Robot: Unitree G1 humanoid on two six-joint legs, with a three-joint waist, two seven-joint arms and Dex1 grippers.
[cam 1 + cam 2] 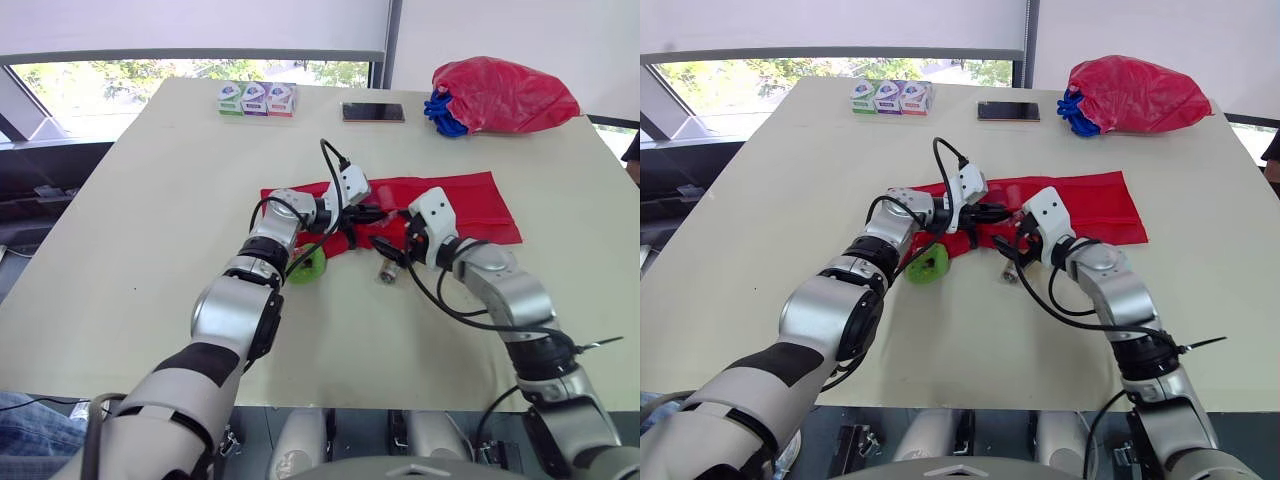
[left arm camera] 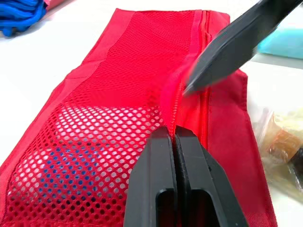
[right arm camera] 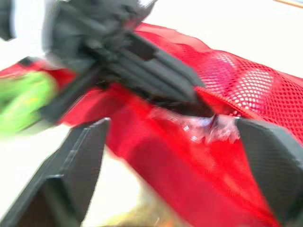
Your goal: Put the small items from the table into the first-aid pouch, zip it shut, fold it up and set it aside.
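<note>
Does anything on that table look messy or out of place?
Slightly. The red pouch is puckered into a ridge by its zipper, where the shut left gripper pinches it. A green item and a small clear packet lie loose beside it.

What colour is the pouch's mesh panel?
Red; the mesh panel shows best in the left wrist view.

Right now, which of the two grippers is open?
The right gripper: its two fingers stand wide apart at the red pouch, whereas the left gripper is shut, pinching a fold of that pouch's fabric.
</note>
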